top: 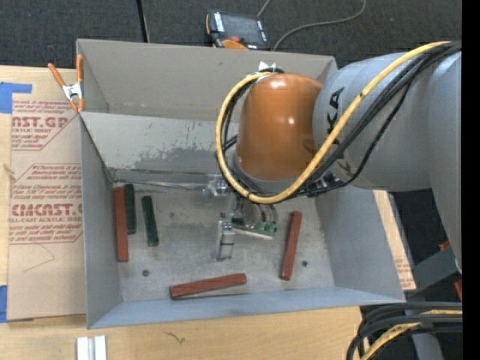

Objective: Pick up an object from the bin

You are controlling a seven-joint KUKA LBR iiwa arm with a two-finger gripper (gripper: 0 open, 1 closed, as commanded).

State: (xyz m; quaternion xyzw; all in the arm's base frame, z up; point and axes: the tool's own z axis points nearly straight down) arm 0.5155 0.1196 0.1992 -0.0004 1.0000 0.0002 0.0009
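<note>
camera view: bin (150, 73) holds red bars (208, 286), green sticks (150, 220)

Prob. robotics lab: KUKA arm (397, 126) over grey bin (187, 81).

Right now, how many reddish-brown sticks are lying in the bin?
3. The left stick is beside the green sticks, the front stick near the front wall, the right stick just right of the pincer. The arm may hide more.

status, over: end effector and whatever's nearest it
End effector over mid bin, holding nothing visible. Nearest: front red-brown stick, view-right red-brown stick. Nothing in the way.
</note>
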